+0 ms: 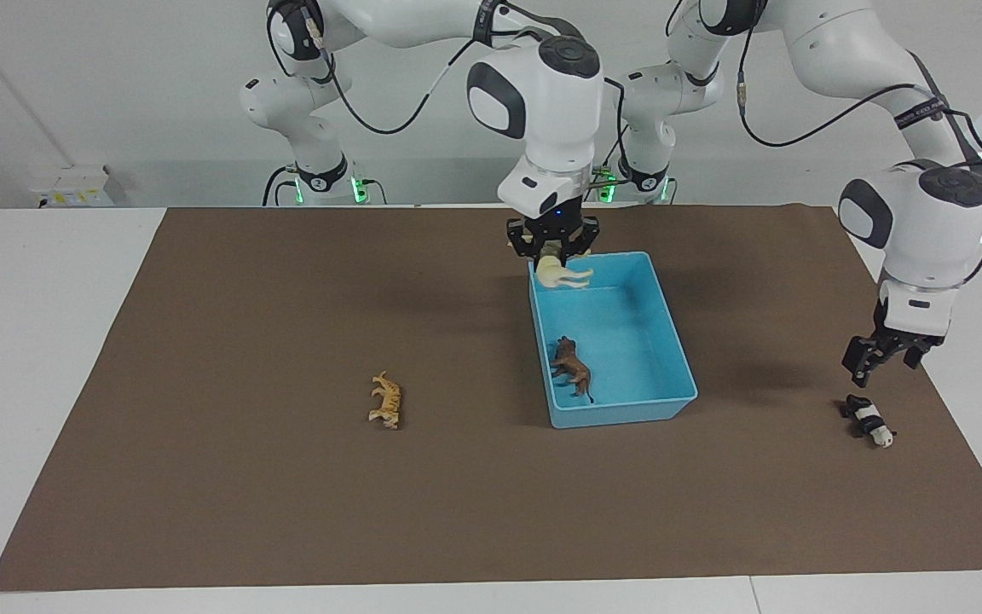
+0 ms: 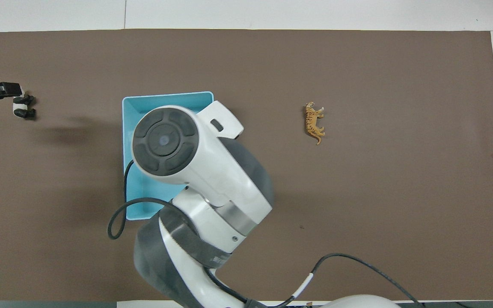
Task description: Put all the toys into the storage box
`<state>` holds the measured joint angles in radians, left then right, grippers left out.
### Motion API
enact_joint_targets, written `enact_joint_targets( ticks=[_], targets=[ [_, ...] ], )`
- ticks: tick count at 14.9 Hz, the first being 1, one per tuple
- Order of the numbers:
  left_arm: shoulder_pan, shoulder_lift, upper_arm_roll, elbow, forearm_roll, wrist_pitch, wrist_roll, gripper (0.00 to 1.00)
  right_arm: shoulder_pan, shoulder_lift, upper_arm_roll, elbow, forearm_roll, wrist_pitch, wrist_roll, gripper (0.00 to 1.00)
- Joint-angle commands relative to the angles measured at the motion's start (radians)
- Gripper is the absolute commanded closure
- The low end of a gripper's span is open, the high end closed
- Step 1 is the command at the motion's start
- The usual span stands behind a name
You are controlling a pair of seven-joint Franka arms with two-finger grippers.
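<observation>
The worktop [image 1: 73,341] carries a brown mat [image 1: 286,512] on which all items lie. The rectangular light blue plastic storage box [image 1: 670,341] sits near the middle of the mat, toward the left arm's end, open side up to receive the toys.

The right arm reaches across from its base and holds its pincer [image 1: 552,253] high over the middle of the box's side toward the right arm. This right pincer is clamped on the cream-white plastic horse [image 1: 561,275], which hangs just under the fingertips above the box rim; in my judgement it is held there for release into the box. In the overhead view the arm's body covers the pincer, the horse and most of the box.

The left pincer [image 1: 881,358] hovers just above the black-and-white plastic panda [image 1: 868,420], apart from it, fingers spread; the placement suggests an approach for the next pick.

The brown plastic lion [image 1: 572,365] lies inside the box, against the wall on the right arm's side. The panda lies on its side on the mat, well apart from the box toward the left arm's end. The orange striped plastic tiger [image 1: 386,401] lies on the mat, well apart from the box toward the right arm's end.

Assessment: one toy stored, one about to be, two outstanding.
</observation>
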<state>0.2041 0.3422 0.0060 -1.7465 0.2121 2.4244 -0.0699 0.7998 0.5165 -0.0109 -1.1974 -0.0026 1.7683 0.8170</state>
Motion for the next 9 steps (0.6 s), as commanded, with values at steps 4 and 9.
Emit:
enact_joint_targets(
  ticks=[4,9],
  targets=[
    [0.041,0.204,-0.014,0.117,0.009,0.172,0.053,0.0,0.053,0.122,-0.009,-0.014,0.003,0.205,0.074,1.0],
    [0.077,0.253,-0.012,0.065,0.009,0.286,0.116,0.0,0.035,0.135,-0.009,0.049,0.01,0.136,0.169,0.0]
  ],
)
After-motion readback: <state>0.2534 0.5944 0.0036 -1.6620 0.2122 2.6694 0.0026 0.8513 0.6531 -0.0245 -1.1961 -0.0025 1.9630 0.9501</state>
